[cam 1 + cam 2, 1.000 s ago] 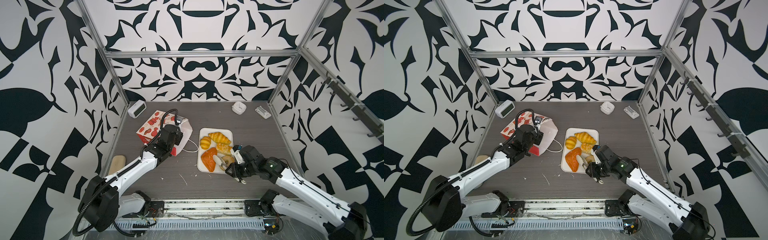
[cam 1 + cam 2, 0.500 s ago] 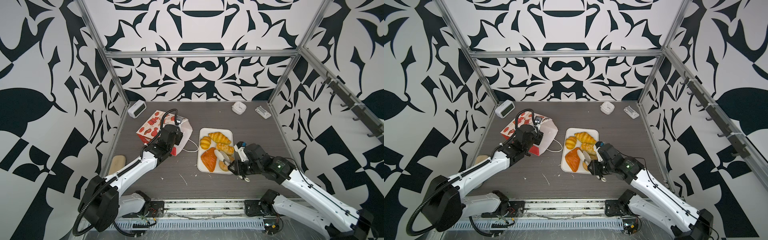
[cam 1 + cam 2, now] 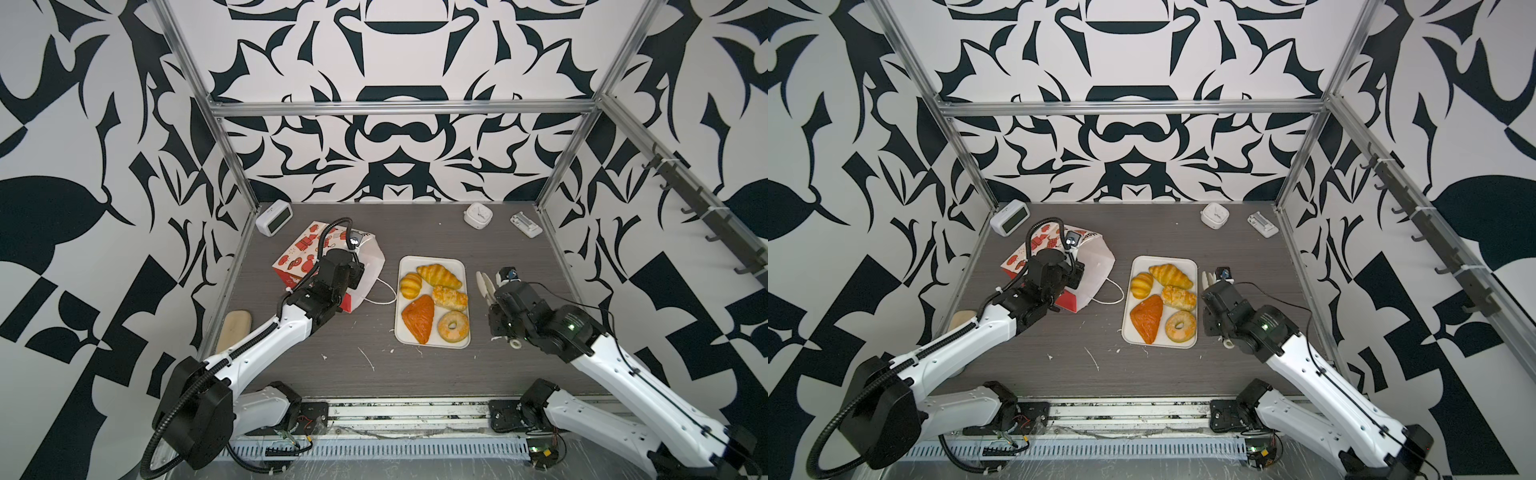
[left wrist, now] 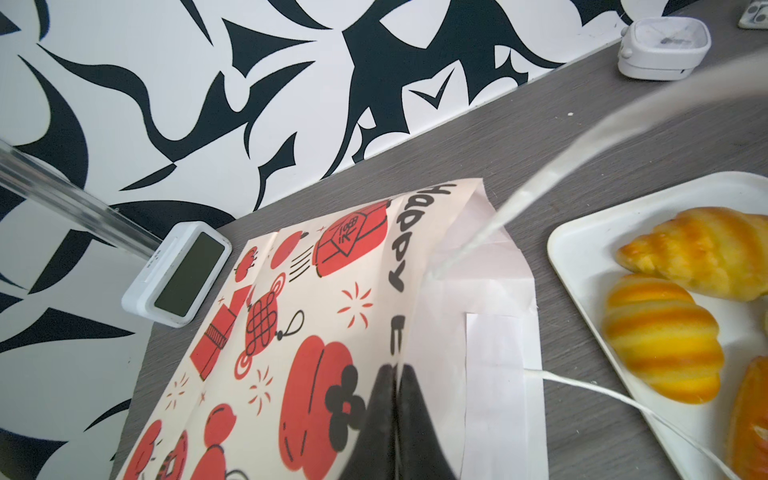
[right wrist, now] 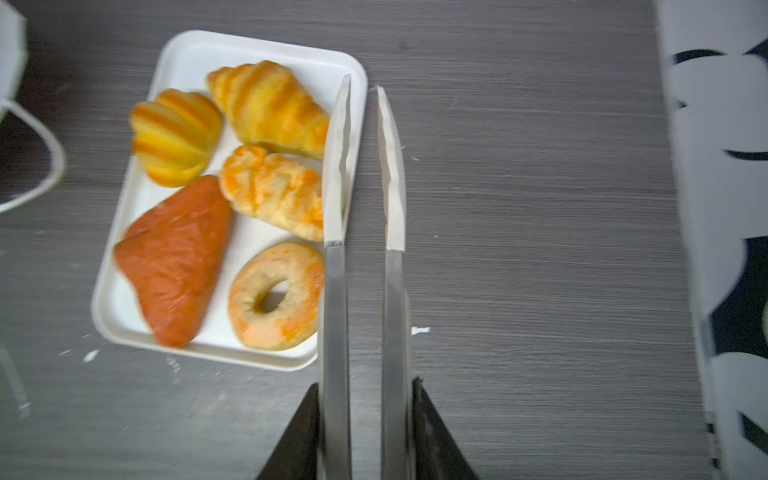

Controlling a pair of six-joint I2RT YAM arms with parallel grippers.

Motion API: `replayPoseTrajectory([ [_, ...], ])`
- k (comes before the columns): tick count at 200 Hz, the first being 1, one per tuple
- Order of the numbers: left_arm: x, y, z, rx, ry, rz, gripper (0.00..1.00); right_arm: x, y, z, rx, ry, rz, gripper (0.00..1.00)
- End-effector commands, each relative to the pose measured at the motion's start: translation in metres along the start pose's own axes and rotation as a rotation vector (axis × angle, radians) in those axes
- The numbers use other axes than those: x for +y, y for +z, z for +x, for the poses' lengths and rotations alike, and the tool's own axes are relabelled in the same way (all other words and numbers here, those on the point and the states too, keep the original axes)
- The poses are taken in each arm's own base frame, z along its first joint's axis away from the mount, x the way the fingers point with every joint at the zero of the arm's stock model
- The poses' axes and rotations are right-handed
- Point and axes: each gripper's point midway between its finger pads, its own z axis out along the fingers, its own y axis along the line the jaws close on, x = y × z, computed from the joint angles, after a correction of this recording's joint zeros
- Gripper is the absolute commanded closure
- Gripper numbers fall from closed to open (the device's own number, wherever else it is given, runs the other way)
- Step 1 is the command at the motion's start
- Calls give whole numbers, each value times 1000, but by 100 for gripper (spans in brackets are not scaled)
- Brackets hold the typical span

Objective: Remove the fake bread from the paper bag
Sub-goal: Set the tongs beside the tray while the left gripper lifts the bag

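Beside one paper bag [image 3: 302, 250], five fake bread [image 3: 449, 297] pieces fill one tray [image 3: 432, 259].

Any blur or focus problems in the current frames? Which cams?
Right wrist view: motion blur, tray and doughnut smeared. Left wrist view: paper bag print sharp, near cord handle an out-of-focus streak. Both top views: sharp, evenly lit, soft shadows, no obvious glare.
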Motion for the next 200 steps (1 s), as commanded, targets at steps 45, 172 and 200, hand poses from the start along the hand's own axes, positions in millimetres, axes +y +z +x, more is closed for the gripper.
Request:
replayPoseTrajectory([
  [45, 21, -28, -44, -91, -84, -39, 93, -34, 97, -30, 87, 205, 43, 65],
  [172, 16, -61, -90, -176, -231, 100, 92, -83, 151, -20, 165, 436, 111, 14],
  [200, 16, -67, -109, -213, -302, 129, 92, -89, 133, -26, 118, 443, 128, 6],
])
